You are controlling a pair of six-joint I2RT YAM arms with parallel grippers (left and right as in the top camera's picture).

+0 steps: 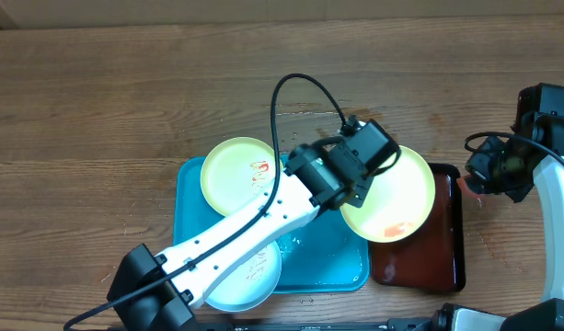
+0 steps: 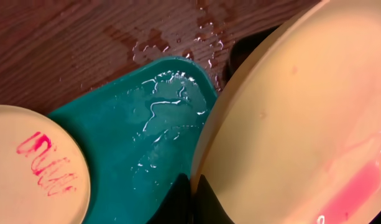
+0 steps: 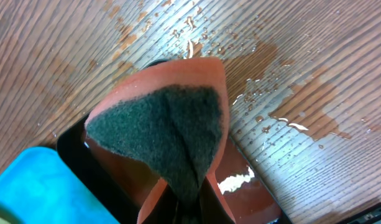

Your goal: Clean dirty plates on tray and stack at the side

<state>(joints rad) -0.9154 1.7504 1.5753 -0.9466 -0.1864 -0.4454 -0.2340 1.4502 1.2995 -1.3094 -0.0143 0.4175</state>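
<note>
My left gripper (image 1: 353, 195) is shut on the rim of a yellow-green plate (image 1: 397, 198) with a red smear, holding it tilted over the right edge of the turquoise tray (image 1: 332, 257) and the dark red-brown tray. In the left wrist view the fingers (image 2: 193, 196) pinch this plate's edge (image 2: 302, 112). A second yellow-green plate (image 1: 234, 170) with red scribbles lies on the tray's far left; it also shows in the left wrist view (image 2: 35, 168). A pale blue-white plate (image 1: 254, 271) lies at the tray's front, partly under my left arm. My right gripper (image 1: 479, 179) is shut on an orange sponge with a green scouring face (image 3: 165, 130).
The dark red-brown tray (image 1: 438, 262) sits right of the turquoise tray, wet inside (image 3: 240, 186). Water is spilled on the wooden table behind the trays (image 2: 171, 43) and under the right gripper (image 3: 289, 106). A black cable loops above the left wrist (image 1: 295, 87).
</note>
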